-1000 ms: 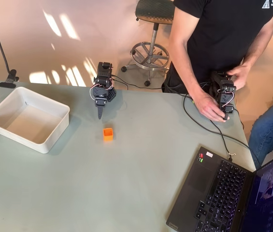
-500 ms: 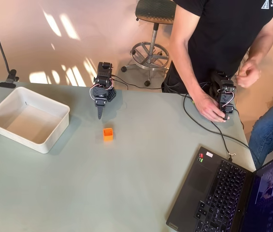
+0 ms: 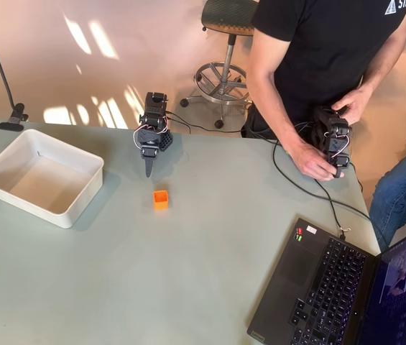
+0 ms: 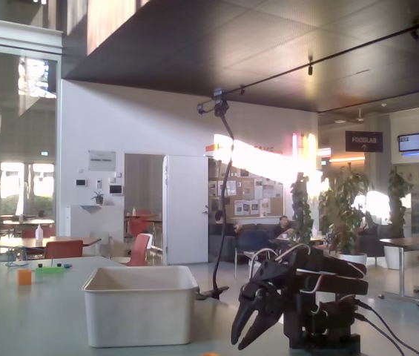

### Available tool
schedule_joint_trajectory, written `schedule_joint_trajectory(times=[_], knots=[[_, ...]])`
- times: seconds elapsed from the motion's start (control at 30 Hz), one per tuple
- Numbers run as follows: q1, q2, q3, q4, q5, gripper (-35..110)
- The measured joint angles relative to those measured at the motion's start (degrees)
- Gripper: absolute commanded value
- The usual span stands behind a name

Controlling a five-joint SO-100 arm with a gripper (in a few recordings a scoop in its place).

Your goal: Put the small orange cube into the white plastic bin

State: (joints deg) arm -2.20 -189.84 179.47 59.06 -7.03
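Gripper (image 3: 149, 172) shut, set back from orange cube (image 3: 160, 199), apart.

Hanging sign (image 4: 363, 141): white letters on a dark board under the ceiling at the right of the fixed view, reading "FOODLAB" as far as the small print allows.
Black T-shirt (image 3: 332, 43): white letters at the upper right corner of the overhead view, cut by the edge; "ST" is all that can be made out.
Wall notice (image 4: 101, 161): a pale panel beside the doorway, its print too small to read.
Laptop (image 3: 332, 287): keys and lid marks unreadable.
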Motion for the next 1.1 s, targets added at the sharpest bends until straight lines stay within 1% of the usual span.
schedule_joint_trajectory(times=[0.1, 0.17, 0.3, 0.43, 0.53, 0.6, 0.9, 1.1], knots=[[0.0, 0.0, -3.3, 0.0, 0.0, 11], [0.0, 0.0, -8.1, 0.0, 0.0, 17], [0.0, 1.0, -18.4, 0.0, 0.0, 38], [0.0, 6.9, -22.9, 0.0, 0.0, 59], [-0.4, 12.9, -24.4, 0.0, 0.0, 68], [-2.9, 16.4, -25.6, -0.1, 0.0, 71], [-15.7, 32.3, -30.1, -0.1, -0.3, 71], [-16.7, 44.6, -35.9, -0.2, -0.4, 71]])
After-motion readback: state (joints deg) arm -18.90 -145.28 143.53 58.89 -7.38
